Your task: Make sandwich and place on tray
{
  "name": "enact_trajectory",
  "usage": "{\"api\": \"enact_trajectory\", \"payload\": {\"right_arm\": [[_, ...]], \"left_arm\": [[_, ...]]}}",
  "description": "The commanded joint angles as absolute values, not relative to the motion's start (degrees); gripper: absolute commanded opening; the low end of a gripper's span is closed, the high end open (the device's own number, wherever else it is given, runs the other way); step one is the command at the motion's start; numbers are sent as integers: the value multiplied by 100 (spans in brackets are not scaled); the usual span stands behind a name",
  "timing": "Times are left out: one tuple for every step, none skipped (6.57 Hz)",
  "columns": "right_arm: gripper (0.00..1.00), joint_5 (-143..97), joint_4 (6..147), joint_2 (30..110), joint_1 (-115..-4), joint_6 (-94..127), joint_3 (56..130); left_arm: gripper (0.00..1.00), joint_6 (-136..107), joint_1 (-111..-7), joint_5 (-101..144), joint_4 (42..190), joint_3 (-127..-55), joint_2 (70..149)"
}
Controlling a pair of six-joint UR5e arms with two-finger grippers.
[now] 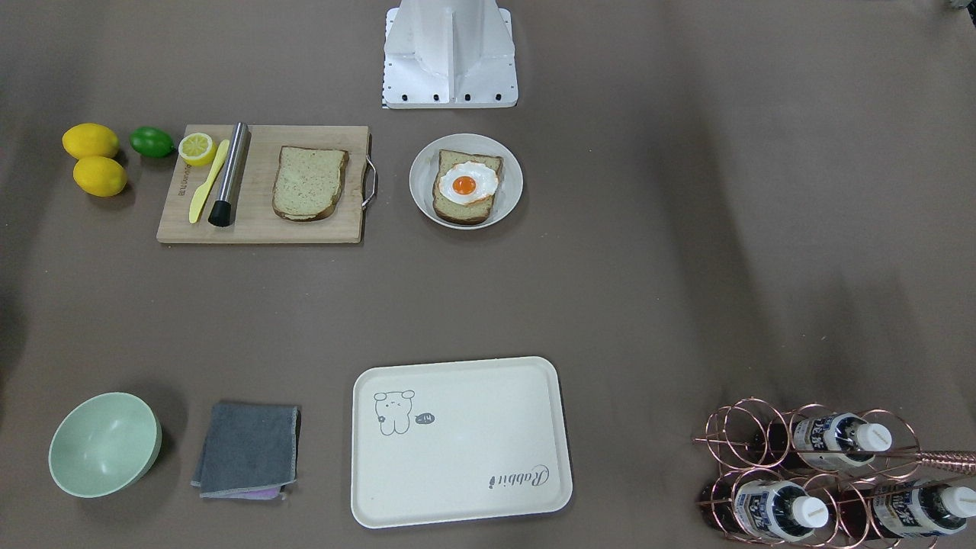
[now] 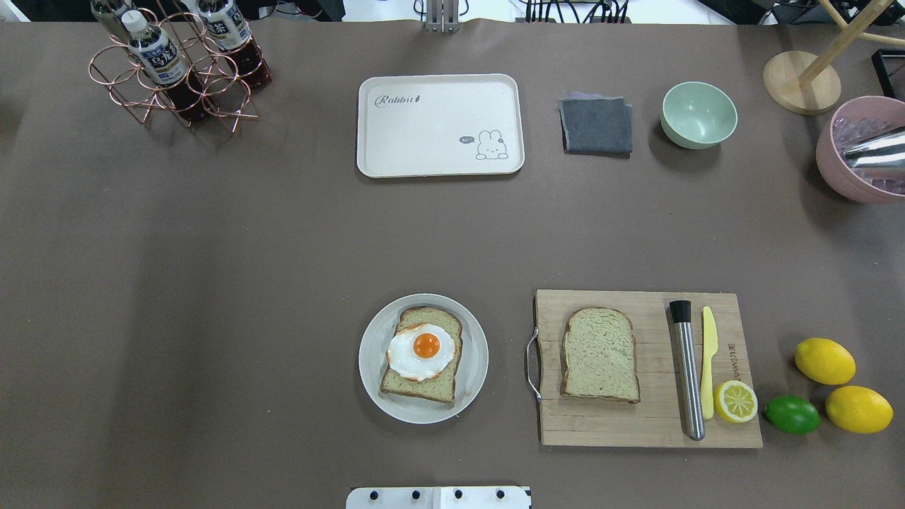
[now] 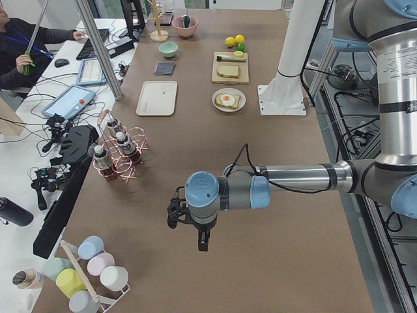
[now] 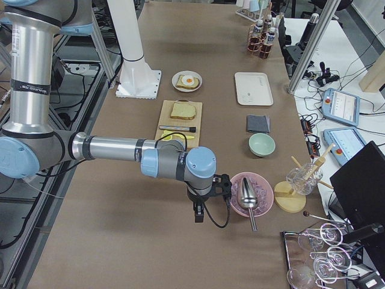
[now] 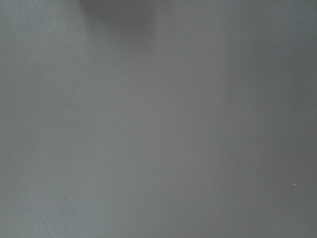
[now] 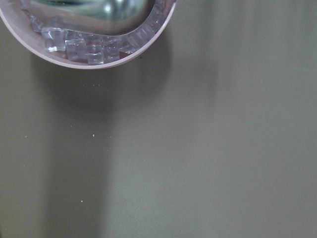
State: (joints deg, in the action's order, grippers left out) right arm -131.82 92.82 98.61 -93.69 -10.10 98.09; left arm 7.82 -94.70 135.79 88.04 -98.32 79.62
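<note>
1 tray (image 2: 438, 120), long axis L-R; board slice (image 2: 600, 353) dome faces far edge.

From either end of the table, the left gripper (image 3: 179, 218) and the right gripper (image 4: 222, 186) are small dark shapes, and I cannot tell whether their jaws are apart or closed. The overhead view's right edge cuts the pink bowl of clear ice cubes (image 2: 859, 152). The copper wire bottle rack (image 1: 785, 452) runs off the bottom of the front view. The white fried egg (image 2: 421, 351) covers much of the speckled bread slice (image 2: 424, 389) under it. Only a sliver of purple cloth (image 1: 263, 494) shows beneath the folded grey cloth (image 1: 248, 448). The left wrist view is just a blurred grey-brown surface.
</note>
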Motion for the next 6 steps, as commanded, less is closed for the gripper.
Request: {"api": "enact_trajectory", "payload": {"right_arm": [[100, -13184, 9281, 9879, -9369, -1011, 9809], [100, -13184, 9281, 9896, -9369, -1028, 9817], [100, -13184, 9281, 9914, -9369, -1046, 9817], [100, -13184, 9281, 9923, -9369, -1055, 9826], [100, -13184, 9281, 9940, -9369, -1055, 9817], [100, -13184, 9281, 9949, -9378, -1055, 9843]], "left_arm": [[99, 782, -9475, 13579, 8798, -9852, 7963], [99, 782, -9475, 13579, 8798, -9844, 7954], [99, 782, -9475, 13588, 8789, -9870, 7954], [99, 782, -9475, 13588, 8789, -9861, 7954], [99, 782, -9475, 13588, 8789, -9861, 7954], [99, 782, -9475, 13588, 8789, -9870, 7954]]}}
